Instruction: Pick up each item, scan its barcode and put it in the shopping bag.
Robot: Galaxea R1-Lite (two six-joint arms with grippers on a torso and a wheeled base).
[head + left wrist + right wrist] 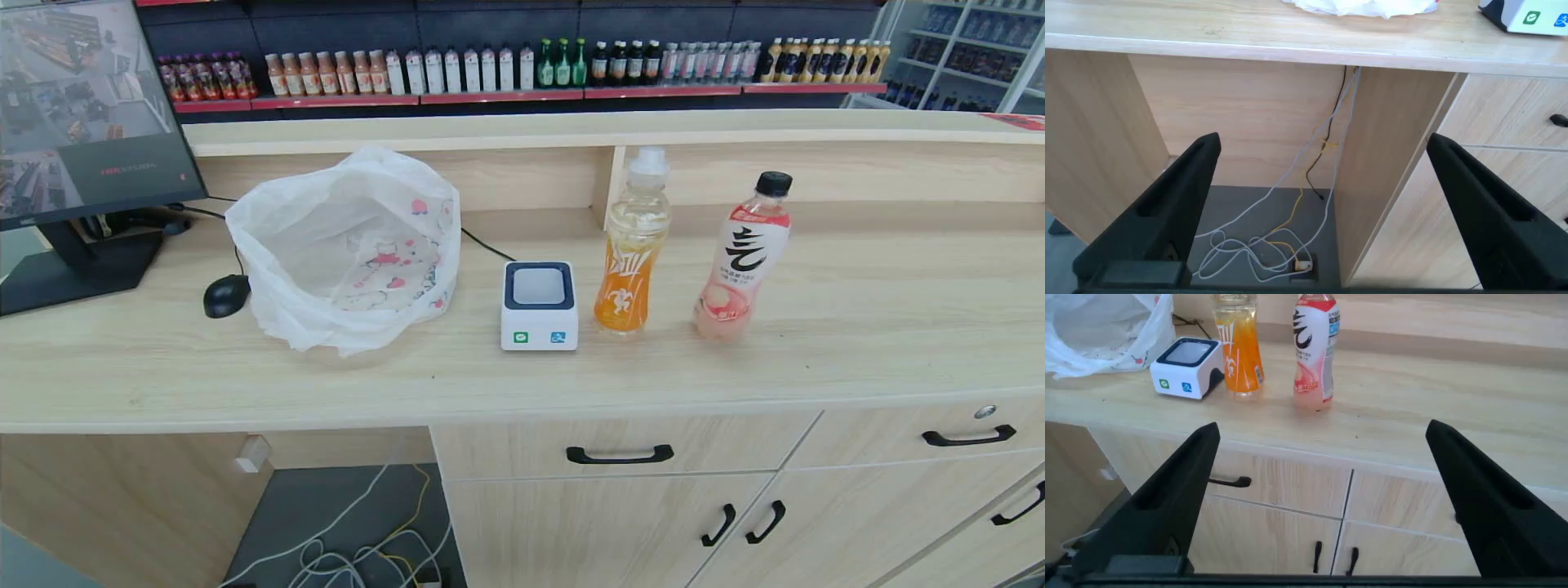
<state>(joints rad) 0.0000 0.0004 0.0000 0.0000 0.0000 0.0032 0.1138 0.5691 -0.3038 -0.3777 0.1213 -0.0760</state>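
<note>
Now upright: orange bottle (631, 253), pink bottle (741, 261)

**Inspector:** State of the right gripper (1323, 429)?

**Recorder:** Fingers wide apart, nothing held, facing the counter (1454, 392) front.

**Inspector:** Counter contents, twelve o'clock being its back?

**Recorder:** Pink bottle (1315, 355) upright at the gripper's twelve. Orange bottle (1239, 351) upright near its nine. Scanner (1185, 367) just beside that, again nine. Shopping bag (1102, 331) at the scanner's ten.

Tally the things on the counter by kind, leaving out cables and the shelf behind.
Bottles: 2 (orange bottle, pink bottle)
Scanner: 1
Bag: 1
Mouse: 1
Monitor: 1
Total: 6
</note>
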